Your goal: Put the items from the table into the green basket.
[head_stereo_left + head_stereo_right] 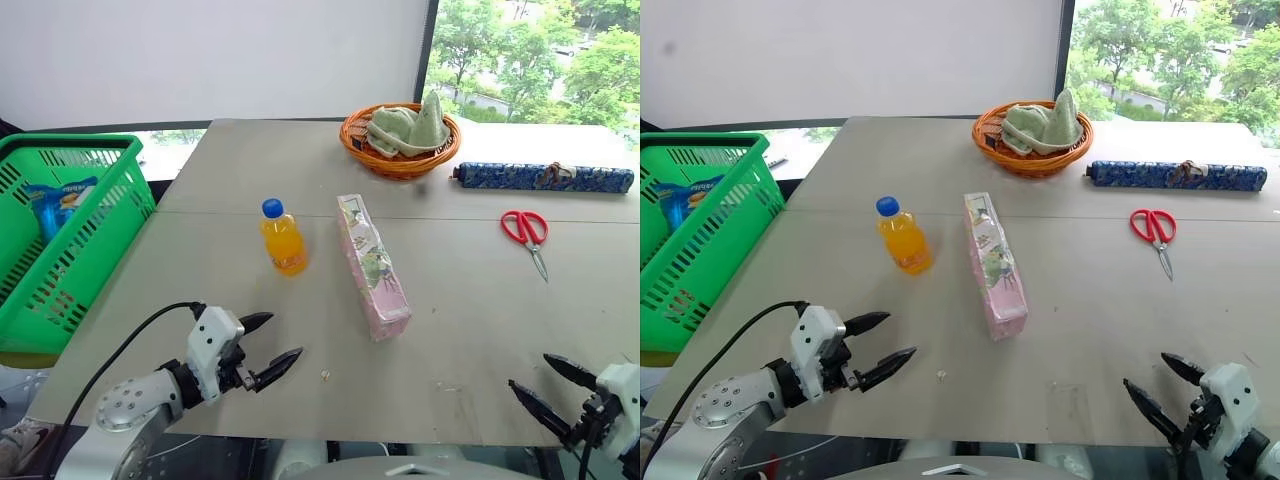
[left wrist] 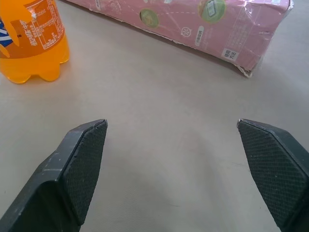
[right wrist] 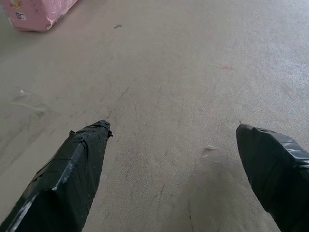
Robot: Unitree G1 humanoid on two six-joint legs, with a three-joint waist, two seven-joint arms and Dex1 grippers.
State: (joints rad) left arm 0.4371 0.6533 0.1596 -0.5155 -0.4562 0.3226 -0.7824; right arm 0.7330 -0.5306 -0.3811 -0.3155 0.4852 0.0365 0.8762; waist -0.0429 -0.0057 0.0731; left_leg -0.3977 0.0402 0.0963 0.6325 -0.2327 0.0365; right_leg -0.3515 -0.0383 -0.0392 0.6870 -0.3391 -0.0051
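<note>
Green basket (image 1: pixel 70 235) stands off the table's (image 1: pixel 470 300) left edge; pink floral box (image 1: pixel 371 264) lies mid-table, long axis running far-to-near, orange-drink bottle (image 1: pixel 283 238) upright just left of it. Left gripper (image 1: pixel 270 347), spread wide and empty at the near edge, is nearer the bottle than the right gripper (image 1: pixel 555 388), likewise spread and empty.

The left gripper (image 1: pixel 268 345) hovers over the near edge of the worktop (image 1: pixel 470 320), at its left end, angled forward and toward the middle. Its jaws stand wide apart and hold nothing. The right gripper (image 1: pixel 549 384) hangs at the near right corner of the worktop, angled inward toward the middle, its black jaws likewise spread wide and empty, tips just above the surface.
</note>
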